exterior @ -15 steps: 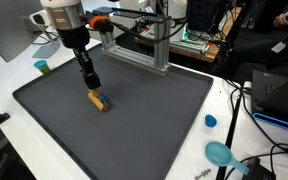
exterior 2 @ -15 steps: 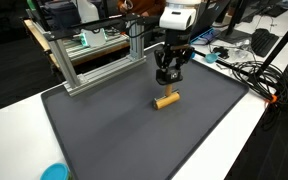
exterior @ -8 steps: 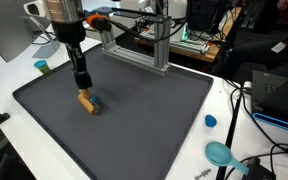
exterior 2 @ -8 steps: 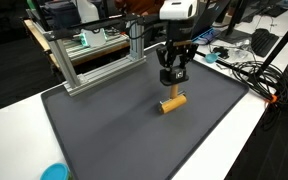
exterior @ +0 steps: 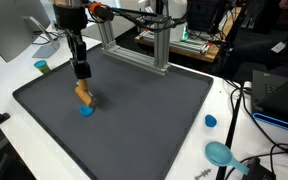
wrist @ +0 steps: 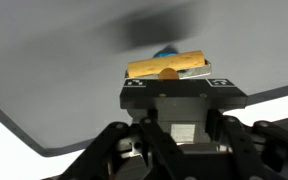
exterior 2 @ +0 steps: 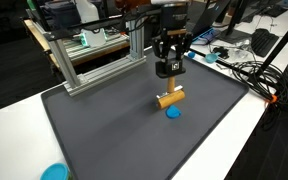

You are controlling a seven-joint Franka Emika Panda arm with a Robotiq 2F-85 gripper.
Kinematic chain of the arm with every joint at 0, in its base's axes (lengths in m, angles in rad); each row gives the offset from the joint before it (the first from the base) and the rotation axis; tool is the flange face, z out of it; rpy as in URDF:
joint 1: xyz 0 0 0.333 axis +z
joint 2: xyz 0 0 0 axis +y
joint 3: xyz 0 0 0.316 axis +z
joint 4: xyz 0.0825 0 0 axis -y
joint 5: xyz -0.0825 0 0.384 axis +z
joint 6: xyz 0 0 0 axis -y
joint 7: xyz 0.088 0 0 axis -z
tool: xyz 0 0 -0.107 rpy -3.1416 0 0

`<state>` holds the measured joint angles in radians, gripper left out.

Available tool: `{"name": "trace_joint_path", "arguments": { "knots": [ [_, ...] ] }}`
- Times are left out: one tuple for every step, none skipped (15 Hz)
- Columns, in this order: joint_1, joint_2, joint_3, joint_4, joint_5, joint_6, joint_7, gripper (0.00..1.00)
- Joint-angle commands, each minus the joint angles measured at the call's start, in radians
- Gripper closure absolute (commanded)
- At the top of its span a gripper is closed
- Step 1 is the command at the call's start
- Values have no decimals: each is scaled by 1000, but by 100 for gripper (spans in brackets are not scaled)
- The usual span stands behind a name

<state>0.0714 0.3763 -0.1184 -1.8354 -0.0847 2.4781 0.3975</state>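
The gripper (exterior: 81, 82) is closed narrow on a wooden roller (exterior: 84, 96), gripping it by its handle in the wrist view (wrist: 169, 67). The roller hangs tilted just above a blue disc (exterior 2: 173, 112), which lies on the dark mat (exterior 2: 114, 130) covering the desk (exterior 2: 14, 120).

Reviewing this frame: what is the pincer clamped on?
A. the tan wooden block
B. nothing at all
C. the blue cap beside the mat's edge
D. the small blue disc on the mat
A: the wrist view shows the pincer shut on the tan wooden block, while the small blue disc lies free on the dark mat just below it.
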Motion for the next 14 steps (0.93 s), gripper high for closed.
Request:
{"name": "trace_joint_path", "arguments": {
  "knots": [
    [4, -81, 5, -99, -17, 37, -6, 78],
    [1, -92, 11, -114, -11, 36, -21, 78],
    [3, -99, 10, -123, -16, 28, -15, 78],
    [3, -107, 11, -136, -17, 34, -13, 78],
    [3, -107, 16, -138, -23, 53, -23, 78],
    [12, -88, 9, -113, -48, 43, -11, 78],
    [25, -76, -9, -86, -106, 17, 3, 78],
    [33, -77, -22, -54, -168, -36, -6, 78],
    [40, -79, -29, -27, -217, -78, -7, 78],
    [30, -77, -18, 16, -219, -133, -35, 78],
    [13, -77, 4, 47, -190, -157, -75, 78],
    [10, -66, 3, -19, -184, -86, -28, 53],
    [8, -67, 5, 10, -185, -114, -45, 53],
    [8, -69, 8, 28, -185, -130, -54, 53]
  ]
}}
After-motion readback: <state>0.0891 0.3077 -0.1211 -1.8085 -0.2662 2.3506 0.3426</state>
